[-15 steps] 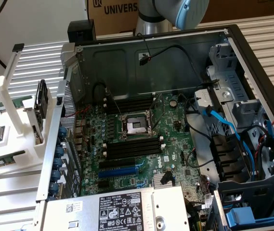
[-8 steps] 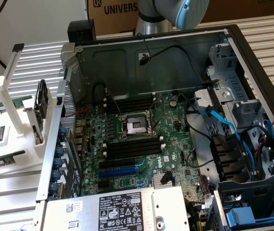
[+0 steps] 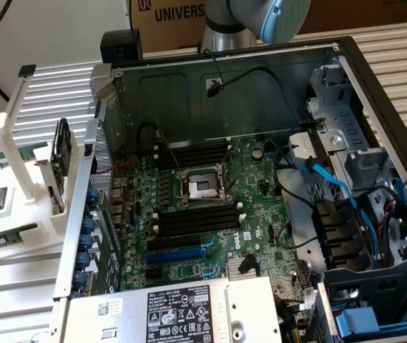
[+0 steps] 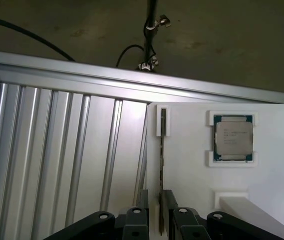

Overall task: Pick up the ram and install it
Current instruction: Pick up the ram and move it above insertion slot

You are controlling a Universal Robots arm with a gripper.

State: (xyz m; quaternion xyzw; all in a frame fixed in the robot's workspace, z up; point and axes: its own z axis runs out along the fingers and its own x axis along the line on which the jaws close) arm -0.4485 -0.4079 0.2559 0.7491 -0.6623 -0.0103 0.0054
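The arm [image 3: 259, 18] presents a grey joint with a blue cap at the exterior view's top edge. The gripper [image 4: 155, 210] has its black fingers [image 4: 170, 202] parallel and apart.

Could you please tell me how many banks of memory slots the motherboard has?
2: an upper bank above the processor socket in the exterior view, a lower bank below it.

**Two cameras, one white rack**

The exterior view sits high and well back from the white rack [image 3: 17, 164] and looks down at a slant. The rack lies at the exterior view's left, just beside the open computer case [image 3: 246, 179]. The wrist view hangs close above the rack, facing straight down past the gripper [image 4: 154, 195] onto the rack and the ribbed table [image 4: 57, 160] beside it. The rack seems to be the part both views share.
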